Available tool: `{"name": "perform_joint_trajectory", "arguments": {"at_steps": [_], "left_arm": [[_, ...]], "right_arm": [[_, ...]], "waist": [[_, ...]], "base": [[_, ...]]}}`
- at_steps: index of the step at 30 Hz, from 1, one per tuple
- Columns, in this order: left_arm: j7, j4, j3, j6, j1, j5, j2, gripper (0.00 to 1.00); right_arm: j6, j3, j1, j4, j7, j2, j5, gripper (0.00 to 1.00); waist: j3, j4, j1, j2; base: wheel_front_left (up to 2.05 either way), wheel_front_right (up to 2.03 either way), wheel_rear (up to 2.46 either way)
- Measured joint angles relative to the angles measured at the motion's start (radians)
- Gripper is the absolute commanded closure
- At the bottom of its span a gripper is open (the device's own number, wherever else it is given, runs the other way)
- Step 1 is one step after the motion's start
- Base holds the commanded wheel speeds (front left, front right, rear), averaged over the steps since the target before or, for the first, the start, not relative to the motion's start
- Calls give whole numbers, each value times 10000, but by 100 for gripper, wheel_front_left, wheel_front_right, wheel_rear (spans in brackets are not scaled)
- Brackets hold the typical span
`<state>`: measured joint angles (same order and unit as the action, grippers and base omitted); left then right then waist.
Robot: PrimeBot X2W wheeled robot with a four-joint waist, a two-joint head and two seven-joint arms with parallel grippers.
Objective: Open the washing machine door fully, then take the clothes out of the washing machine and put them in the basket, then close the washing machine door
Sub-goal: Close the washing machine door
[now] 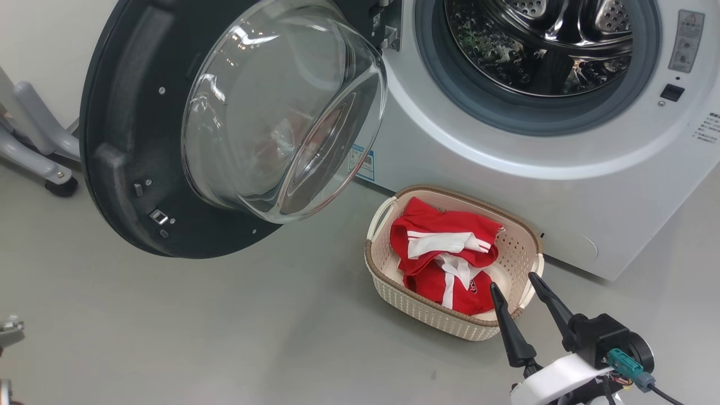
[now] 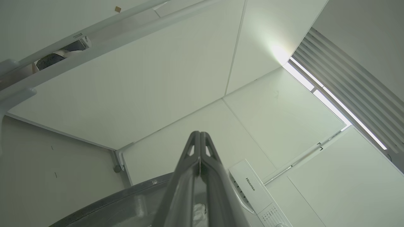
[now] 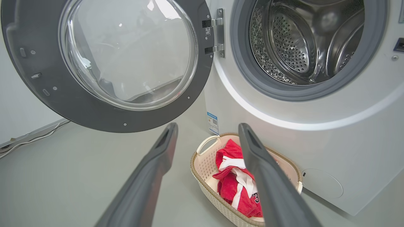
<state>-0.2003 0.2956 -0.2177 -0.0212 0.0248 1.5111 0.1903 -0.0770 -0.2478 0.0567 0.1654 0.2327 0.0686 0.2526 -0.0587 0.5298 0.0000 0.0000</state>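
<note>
The large round black-rimmed glass washing machine door (image 1: 236, 124) hangs wide open, hinged near the left edge of the white front-loading washing machine (image 1: 506, 191). The red white-striped clothes (image 1: 444, 253) lie in the cream perforated plastic basket (image 1: 394, 292) at its foot. The door is probably rigid, weighty and slick on the glass, so it is best pushed at the dark rim (image 1: 112, 169) opposite the hinge. The right gripper (image 1: 513, 281) is spread and empty; the left gripper (image 2: 199, 135) is clenched on nothing.

One washing machine (image 1: 450, 140), one door (image 1: 129, 140), one basket (image 1: 422, 309), one heap of red clothes (image 1: 439, 230) (pcs. uncountable), two grippers: left gripper (image 2: 199, 134), right gripper (image 1: 512, 281).
</note>
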Motion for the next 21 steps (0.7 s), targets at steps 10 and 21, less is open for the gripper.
{"name": "perform_joint_trajectory", "arguments": {"at_steps": [10,21], "left_arm": [[1797,-3097,-111,1060,1595,1499,1310,100],[2732,-4888,-255,1244,2344,2094,1766,100]], "right_arm": [[79,98,-79,-94,-77,115,0,0],[63,-132,-154,-259,-267,117,-12,0]], "waist": [[-136,-142,0,0],[-334,-875,0,0]], "base": [[0,0,0],[0,0,0]]}}
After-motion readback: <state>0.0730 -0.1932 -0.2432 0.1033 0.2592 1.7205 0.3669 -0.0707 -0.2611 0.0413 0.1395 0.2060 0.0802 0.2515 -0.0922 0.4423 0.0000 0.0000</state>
